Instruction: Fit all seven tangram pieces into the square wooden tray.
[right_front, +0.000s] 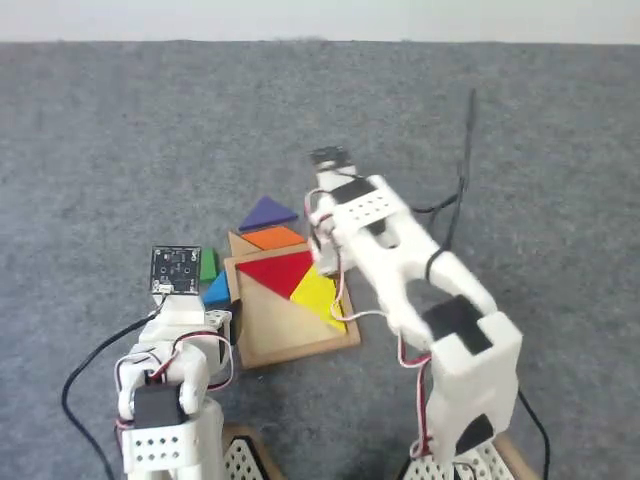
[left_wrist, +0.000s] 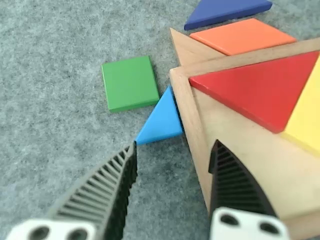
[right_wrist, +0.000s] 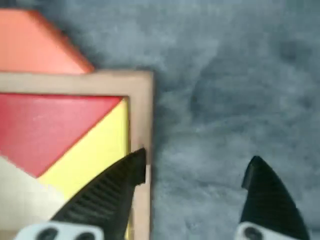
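grey felt covers the surface (right_front: 120, 130), and the tray (right_front: 290, 330) sits near the middle of it. two pieces lie inside the tray: a red triangle (right_front: 280, 272) and a yellow triangle (right_front: 318, 295). they touch each other and fill the far and right parts of the tray. the rest is bare wood.

five pieces lie outside the tray. a blue triangle (left_wrist: 160, 122) touches the tray's edge on the left arm's side. a green square (left_wrist: 129, 82) lies just beside the blue one, further out from the tray. a tan triangle (left_wrist: 187, 47) rests by the tray's far edge, near the corner. an orange piece (left_wrist: 242, 35) lies just past that far edge, and a purple triangle (left_wrist: 227, 9) lies beyond the orange one.

the left fingers (left_wrist: 115, 185) are spread wide and hold nothing. one is above the tray's edge and one is above the felt, with the blue triangle just ahead. the right fingers (right_wrist: 107, 190) are spread wide too, and empty, at the tray's far corner by the yellow triangle.

so the job looks like it is just getting going: two pieces are in and five are left to fit. the blue triangle looks closest for the left arm.
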